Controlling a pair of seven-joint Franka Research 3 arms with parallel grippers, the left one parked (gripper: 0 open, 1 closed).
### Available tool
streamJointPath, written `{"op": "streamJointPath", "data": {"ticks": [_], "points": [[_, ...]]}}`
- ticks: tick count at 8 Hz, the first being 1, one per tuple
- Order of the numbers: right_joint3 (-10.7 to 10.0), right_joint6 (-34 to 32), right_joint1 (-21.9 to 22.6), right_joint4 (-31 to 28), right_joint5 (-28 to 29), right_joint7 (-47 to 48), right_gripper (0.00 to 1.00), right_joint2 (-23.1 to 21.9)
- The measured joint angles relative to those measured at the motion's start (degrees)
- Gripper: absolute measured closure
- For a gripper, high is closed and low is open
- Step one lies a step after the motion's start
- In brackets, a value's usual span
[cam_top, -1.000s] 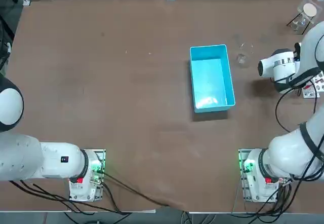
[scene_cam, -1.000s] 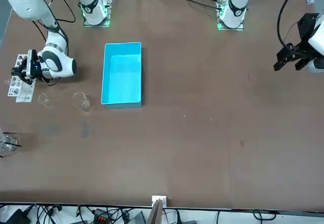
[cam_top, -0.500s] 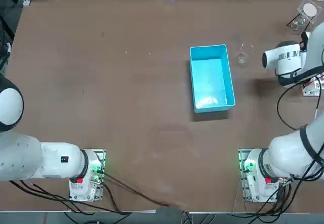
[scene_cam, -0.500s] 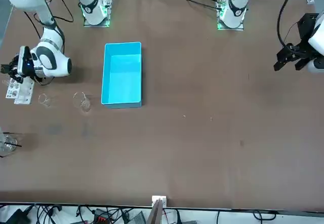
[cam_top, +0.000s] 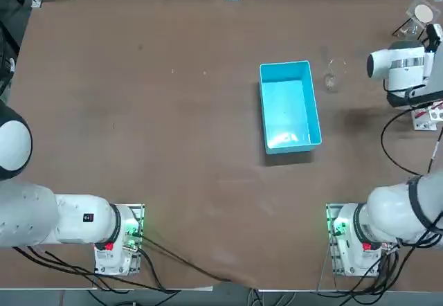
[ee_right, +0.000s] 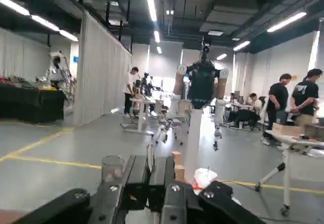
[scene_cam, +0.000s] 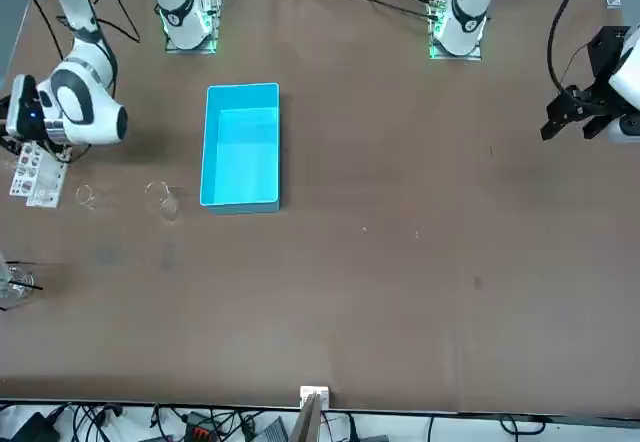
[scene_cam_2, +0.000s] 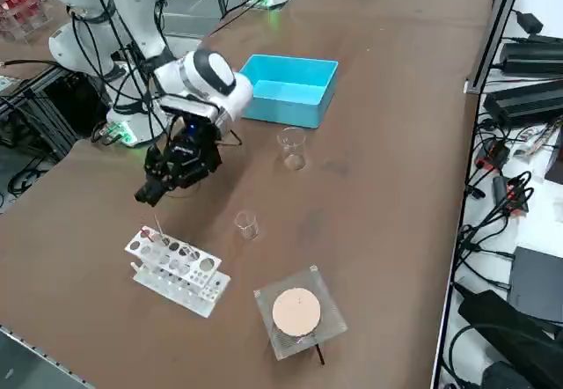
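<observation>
Brown table [cam_top: 173, 147] carries everything. Right arm [cam_top: 400, 67] reaches to the far right part of it. The right gripper [scene_cam_2: 146, 195] hangs just above the white plastic test-tube rack [scene_cam_2: 176, 270], apart from it. In the wrist view the fingers [ee_right: 135, 176] are drawn close together with a thin pale sliver in the slit between them; I cannot tell whether that is a held tube. A light-blue rectangular plastic bin [cam_top: 289, 105] sits mid-table, well apart from the gripper. A square clear stand carrying a round tan disc [scene_cam_2: 297, 311] is near the rack, at the table's corner. A taller clear glass beaker [scene_cam_2: 292, 149] stands near the bin, and a smaller clear glass beaker [scene_cam_2: 247, 225] stands between it and the rack. A thin upright rod [scene_cam_2: 158, 227] rises from the rack, close below the gripper in the side view. Judgement: work over this rack wants a straight vertical line above the chosen hole, a steady wrist and slow travel. The rod sits right under the fingers, and the smaller beaker is near enough for a sideways sweep to knock it over. Counts: table 1, arm at work 1, bin 1, stand 1, rack 1, beakers 2, rod 1.
</observation>
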Motion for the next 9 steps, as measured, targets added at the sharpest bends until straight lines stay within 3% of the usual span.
{"op": "streamJointPath", "data": {"ticks": [1,3,5,7,9], "points": [[0.07,1.88,1.62,0.25,5.42,-6.50,0.96,-3.23],[0.34,3.57,7.04,3.47,22.27,-20.82,0.96,-9.44],[0.64,3.64,12.63,9.80,36.32,-28.85,0.96,-10.72],[0.68,-1.09,17.91,17.48,43.46,-30.00,0.96,-6.58],[0.73,-10.27,24.41,28.54,48.63,-28.63,0.96,2.76]]}}
